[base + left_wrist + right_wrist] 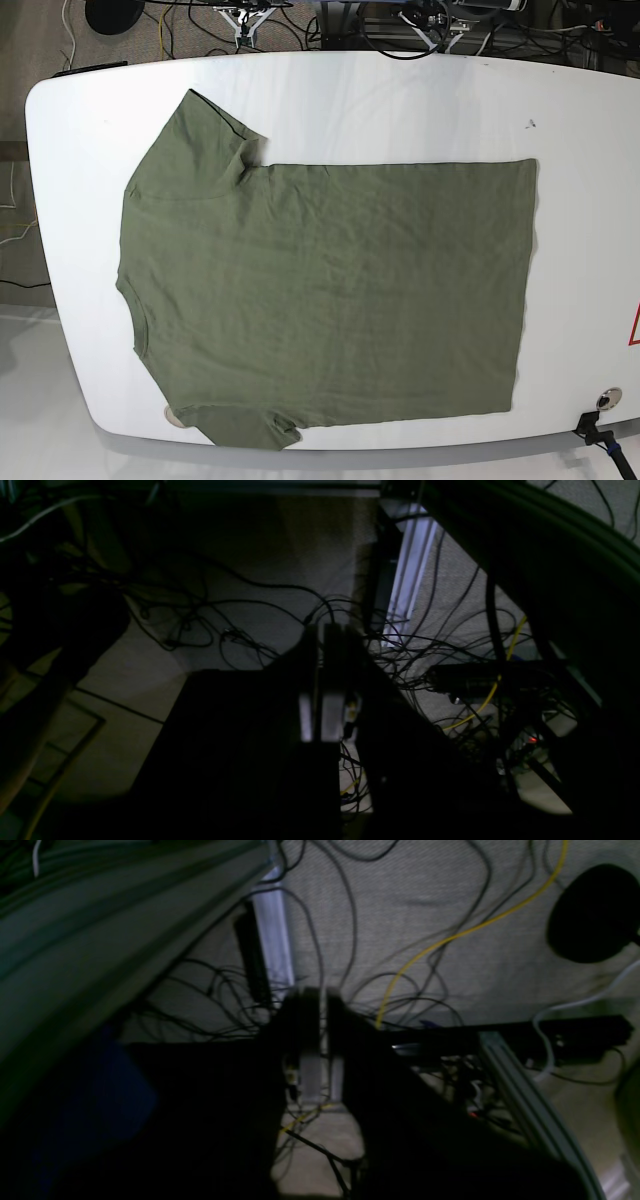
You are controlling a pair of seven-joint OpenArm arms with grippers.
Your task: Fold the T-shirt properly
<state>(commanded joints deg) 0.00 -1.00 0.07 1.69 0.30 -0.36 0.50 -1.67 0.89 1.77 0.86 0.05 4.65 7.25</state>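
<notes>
- In the base view, the T-shirt (330,290) lies on the white table (400,110), olive green and unfolded, covering most of the middle.
- Its straight hem faces 3 o'clock, and the curved neckline faces 9 o'clock.
- One sleeve points to 11 o'clock, with a darker crease and bunched cloth beside its outer corner.
- The other sleeve points to 7 o'clock, its end reaching the near table edge; the cloth is rumpled by its opening.
- The body looks mostly smooth, with faint wrinkles.
- The left gripper (432,38) is at 1 o'clock, at the far table edge, well apart from the shirt. Its fingers are all but together, a thin slit between them, with nothing visible in their hold.
- The right gripper (243,30) is at 11 o'clock, also at the far edge and apart from the shirt. Its fingers are likewise nearly together and hold nothing visible.
- Both wrist views are dim, showing tangled dark cables (240,637) and a yellow wire (410,962) beyond the fingertips.
- A black disc (118,16) sits at 11 o'clock, beyond the table.
</notes>
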